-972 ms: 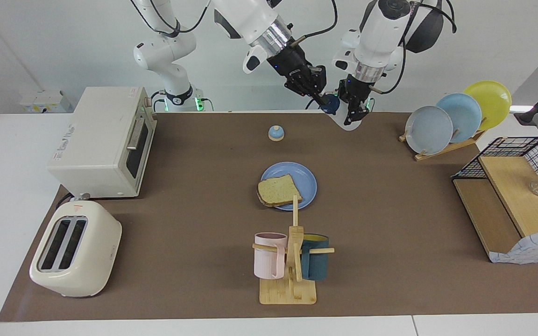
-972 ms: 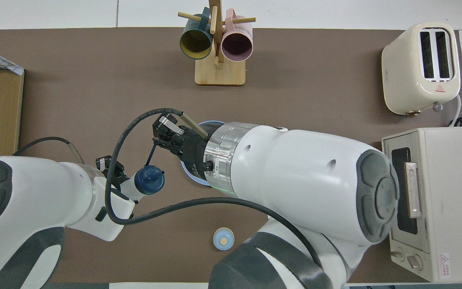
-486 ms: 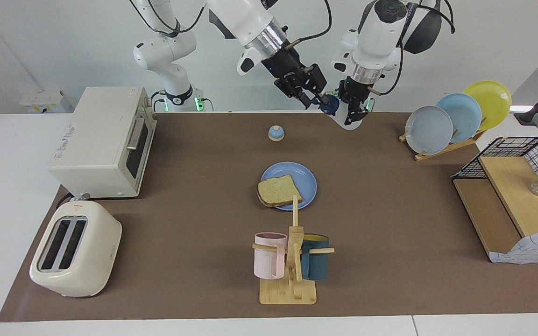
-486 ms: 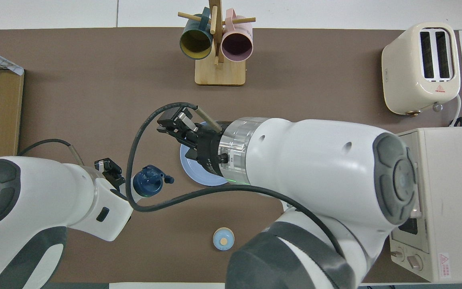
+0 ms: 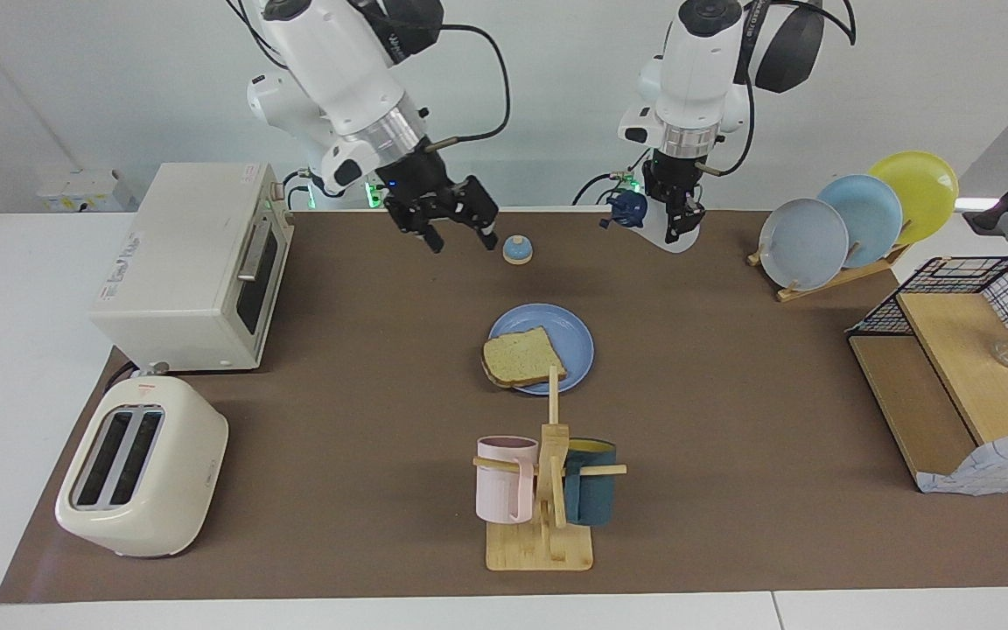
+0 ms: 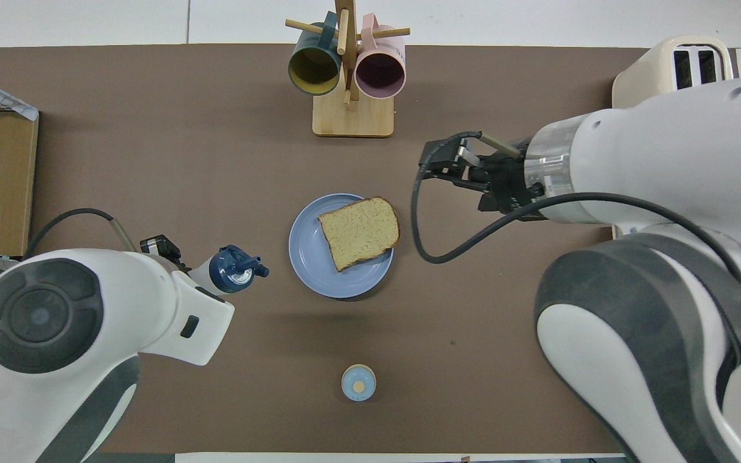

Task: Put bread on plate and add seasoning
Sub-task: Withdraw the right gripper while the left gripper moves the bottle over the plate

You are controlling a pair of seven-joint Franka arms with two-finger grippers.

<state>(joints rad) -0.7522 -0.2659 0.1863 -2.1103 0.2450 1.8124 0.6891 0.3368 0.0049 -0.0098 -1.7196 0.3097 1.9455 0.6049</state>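
The bread [image 5: 521,357] lies on the periwinkle plate [image 5: 576,336] at the middle of the table; in the overhead view the bread [image 6: 359,231] covers the part of the plate [image 6: 311,257] toward the right arm's end. My left gripper [image 5: 675,219] is shut on the seasoning bottle [image 5: 628,210], held tilted in the air with its navy cap [image 6: 232,271] pointing toward the plate, over the mat beside the plate toward the left arm's end. My right gripper [image 5: 460,238] is open and empty, up over the mat toward the right arm's end [image 6: 438,170].
A blue-domed knob [image 5: 517,249] stands nearer the robots than the plate. A mug rack [image 5: 548,490] stands farther out. A toaster oven [image 5: 198,262] and toaster [image 5: 141,477] are at the right arm's end. A plate rack [image 5: 854,219] and wire shelf [image 5: 959,367] are at the left arm's end.
My right gripper has let go of the bottle's cap and swung away toward the right arm's end, uncovering the plate and bread. The cap's flap now sticks out. The left gripper shifted slightly.
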